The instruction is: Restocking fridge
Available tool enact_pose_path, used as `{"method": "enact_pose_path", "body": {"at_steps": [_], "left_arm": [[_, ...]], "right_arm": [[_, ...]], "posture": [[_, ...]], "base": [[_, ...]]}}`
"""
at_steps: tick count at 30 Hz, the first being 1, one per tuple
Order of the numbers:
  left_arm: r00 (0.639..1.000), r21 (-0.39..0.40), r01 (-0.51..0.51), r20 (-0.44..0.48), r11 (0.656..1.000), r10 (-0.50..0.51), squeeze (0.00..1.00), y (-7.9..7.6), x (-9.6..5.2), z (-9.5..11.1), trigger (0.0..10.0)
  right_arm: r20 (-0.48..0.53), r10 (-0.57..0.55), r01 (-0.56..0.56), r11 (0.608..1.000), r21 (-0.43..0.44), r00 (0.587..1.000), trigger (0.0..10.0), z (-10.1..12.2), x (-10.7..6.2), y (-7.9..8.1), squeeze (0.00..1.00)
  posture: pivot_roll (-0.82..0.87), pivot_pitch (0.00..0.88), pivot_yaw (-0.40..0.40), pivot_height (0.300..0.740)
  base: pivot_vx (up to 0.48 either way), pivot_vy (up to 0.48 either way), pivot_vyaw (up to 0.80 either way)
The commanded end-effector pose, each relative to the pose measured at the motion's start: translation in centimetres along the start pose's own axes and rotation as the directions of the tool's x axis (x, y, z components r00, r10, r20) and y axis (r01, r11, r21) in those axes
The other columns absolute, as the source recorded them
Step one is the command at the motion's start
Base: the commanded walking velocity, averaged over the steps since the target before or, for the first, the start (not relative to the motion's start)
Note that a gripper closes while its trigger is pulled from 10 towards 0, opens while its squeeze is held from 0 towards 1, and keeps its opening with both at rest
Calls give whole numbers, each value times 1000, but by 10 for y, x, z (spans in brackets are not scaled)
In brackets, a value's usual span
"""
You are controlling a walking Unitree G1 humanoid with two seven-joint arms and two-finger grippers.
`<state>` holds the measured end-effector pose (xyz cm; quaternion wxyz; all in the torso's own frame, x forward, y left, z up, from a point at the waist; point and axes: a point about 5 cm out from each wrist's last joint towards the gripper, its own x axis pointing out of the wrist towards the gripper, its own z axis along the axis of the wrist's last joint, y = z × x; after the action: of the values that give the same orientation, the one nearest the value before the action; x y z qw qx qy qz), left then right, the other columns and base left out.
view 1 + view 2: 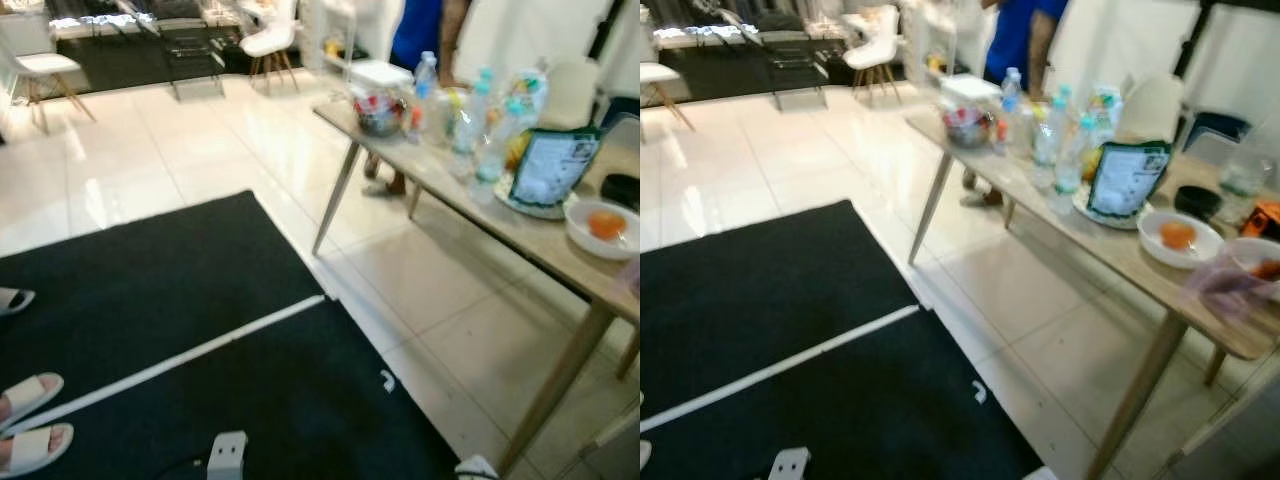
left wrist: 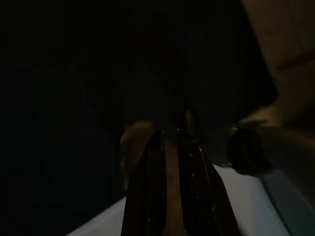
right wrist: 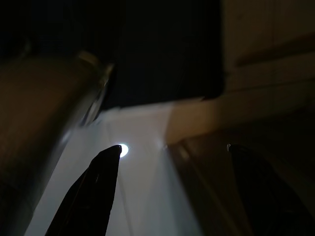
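Water bottles point(image 1: 470, 125) stood clustered on the table point(image 1: 1120, 262), with a green pouch point(image 1: 1127, 178) and a bowl point(image 1: 1180, 240) holding an orange close by, all well apart from both pincers. The right pincer point(image 3: 172, 191) hung spread wide above pale floor. The left pincer point(image 2: 170, 162) hung in shadow, fingers together.

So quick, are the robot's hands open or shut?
Left gripper: fingers close together, looks shut, holding nothing.
Right gripper: open, holding nothing.
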<state>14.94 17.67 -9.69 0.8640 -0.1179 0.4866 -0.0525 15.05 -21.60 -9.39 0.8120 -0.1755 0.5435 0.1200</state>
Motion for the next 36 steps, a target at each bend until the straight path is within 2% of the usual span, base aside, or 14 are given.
{"method": "enact_pose_path", "body": {"at_steps": [1, 16, 36], "left_arm": [[1000, 3, -1, -14, 1000, 1, 0, 0, 0, -3, 10000], [1000, 4, -7, -14, 1000, 7, 0, 0, 0, -2, 10000], [999, 10, -33, -24, 999, 33, 0, 1, 0, -5, 10000]], "right_arm": [[2, 11, -12, 1000, 14, 1000, 10000, 0, 1, 5, 0], [7, 10, -10, 1000, 16, 1000, 10000, 3, 1, 5, 0], [-3, 6, -6, 1000, 18, 1000, 10000, 3, 1, 4, 0]], "posture": [[-15, 0, -38, 740], [-14, 0, -37, 740], [-15, 0, -39, 740]], "base": [[356, 0, 0], [353, 0, 0], [0, 0, 0]]}}
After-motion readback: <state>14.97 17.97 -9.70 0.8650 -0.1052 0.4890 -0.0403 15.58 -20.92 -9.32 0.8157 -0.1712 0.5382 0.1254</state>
